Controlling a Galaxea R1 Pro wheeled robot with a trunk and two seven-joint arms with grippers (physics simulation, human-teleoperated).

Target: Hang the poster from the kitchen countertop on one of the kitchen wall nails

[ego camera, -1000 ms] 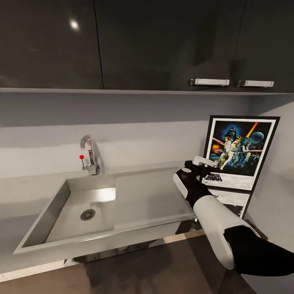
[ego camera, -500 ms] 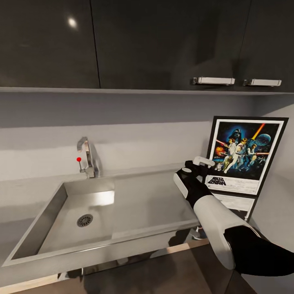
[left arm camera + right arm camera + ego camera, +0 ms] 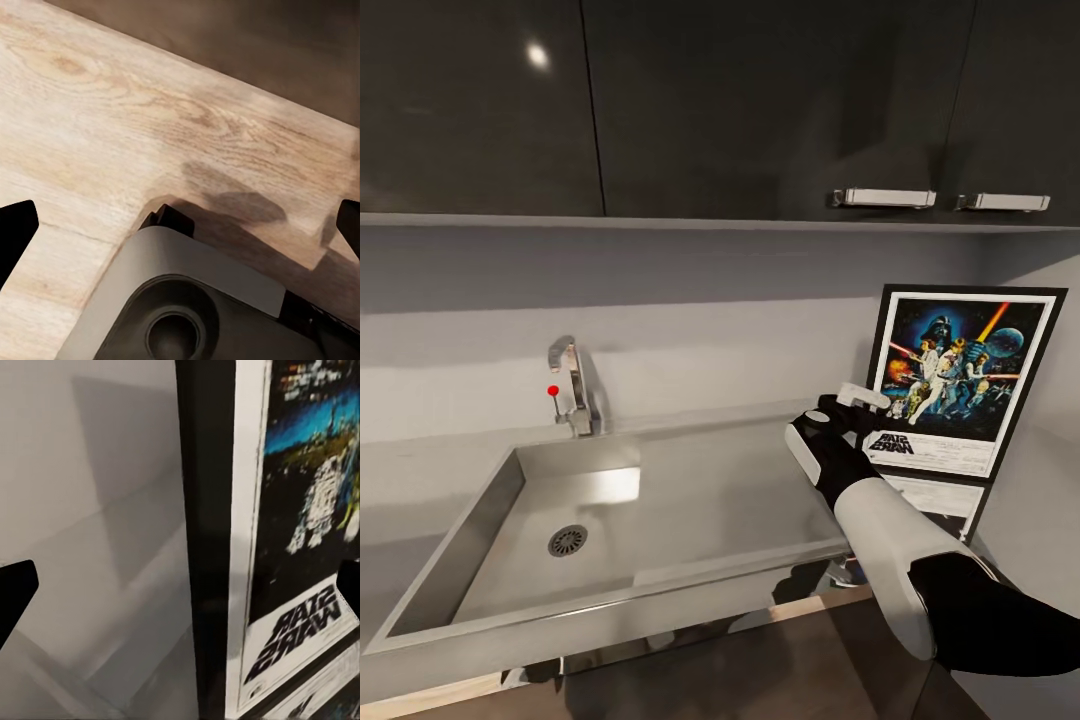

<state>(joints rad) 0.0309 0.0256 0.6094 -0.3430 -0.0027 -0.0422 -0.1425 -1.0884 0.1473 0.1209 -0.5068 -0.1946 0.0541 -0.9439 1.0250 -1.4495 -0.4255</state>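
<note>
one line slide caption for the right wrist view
Open right gripper straddling the black left frame edge of the poster, not yet closed.

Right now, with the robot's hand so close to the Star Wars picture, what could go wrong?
The poster stands upright, leaning in the corner. If the right tool bumps its frame edge instead of straddling it, the poster could slide or tip over. In the right wrist view the open fingers flank that dark frame edge, but a shallow grip on so thin a frame might slip. A fallen poster could land toward the sink.
</note>
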